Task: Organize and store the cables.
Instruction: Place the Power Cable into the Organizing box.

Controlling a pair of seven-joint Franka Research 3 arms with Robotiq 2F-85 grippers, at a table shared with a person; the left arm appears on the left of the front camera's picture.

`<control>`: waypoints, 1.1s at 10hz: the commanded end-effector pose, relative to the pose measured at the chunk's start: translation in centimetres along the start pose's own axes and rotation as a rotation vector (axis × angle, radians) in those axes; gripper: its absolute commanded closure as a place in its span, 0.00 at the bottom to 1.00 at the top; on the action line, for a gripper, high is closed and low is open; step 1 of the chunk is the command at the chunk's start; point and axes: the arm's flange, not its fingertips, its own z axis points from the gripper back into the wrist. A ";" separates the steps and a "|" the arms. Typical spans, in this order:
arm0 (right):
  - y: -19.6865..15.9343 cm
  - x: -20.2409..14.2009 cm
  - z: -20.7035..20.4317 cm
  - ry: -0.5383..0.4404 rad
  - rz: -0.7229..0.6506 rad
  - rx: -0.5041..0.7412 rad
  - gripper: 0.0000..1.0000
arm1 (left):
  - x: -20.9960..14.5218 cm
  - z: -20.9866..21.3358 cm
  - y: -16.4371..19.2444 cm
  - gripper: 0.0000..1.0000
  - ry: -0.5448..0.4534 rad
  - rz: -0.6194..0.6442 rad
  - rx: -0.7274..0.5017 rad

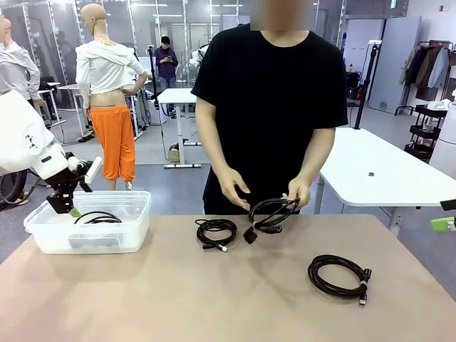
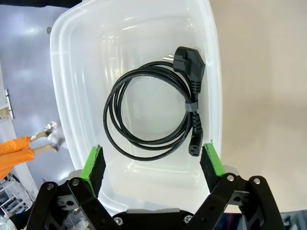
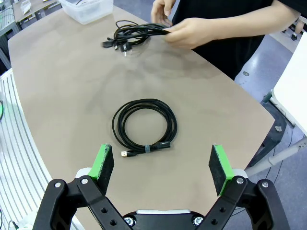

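One black cable [image 2: 153,110], a coil with a power plug, lies loose on the floor of the clear plastic bin [image 2: 72,120]. My left gripper [image 2: 153,160] hangs open just above it, holding nothing; in the front view the left gripper [image 1: 63,203] is over the bin. A second coiled cable [image 1: 216,231] rests mid-table. The person's hands hold a third cable [image 1: 271,212] above the table. Another coiled cable [image 3: 144,125] lies on the table below my open right gripper [image 3: 161,163], apart from it.
The person stands at the table's far side, both hands [image 3: 192,31] low over the middle. The bin [image 3: 88,7] sits at the far left corner. The table edge [image 3: 249,124] runs well clear of the right-hand coil [image 1: 338,276].
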 end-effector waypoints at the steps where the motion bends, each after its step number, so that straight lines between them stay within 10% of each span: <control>1: 0.4 0.0 0.0 0.010 -0.018 -0.006 0.00 | 0.2 0.5 0.4 0.00 -0.033 0.009 0.002; 11: 0.4 0.0 0.0 0.010 -0.018 -0.006 0.00 | 0.0 0.0 0.0 0.00 0.000 0.000 0.000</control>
